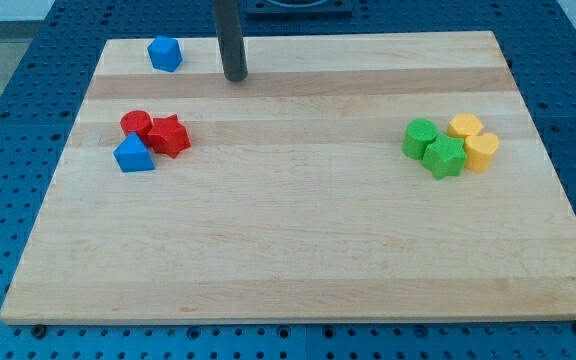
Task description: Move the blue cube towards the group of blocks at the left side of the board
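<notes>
My tip (235, 77) rests just right of the blue cube (165, 53); no writing seemingly visible.

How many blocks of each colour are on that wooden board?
Blue: 2, a cube at the top left and a triangular one in the left group.
Red: 2, a round one and a star.
Green: 2, a round one and a star.
Yellow: 2, one behind the other.
Total: 8.
My tip is right of the cube, apart.
</notes>
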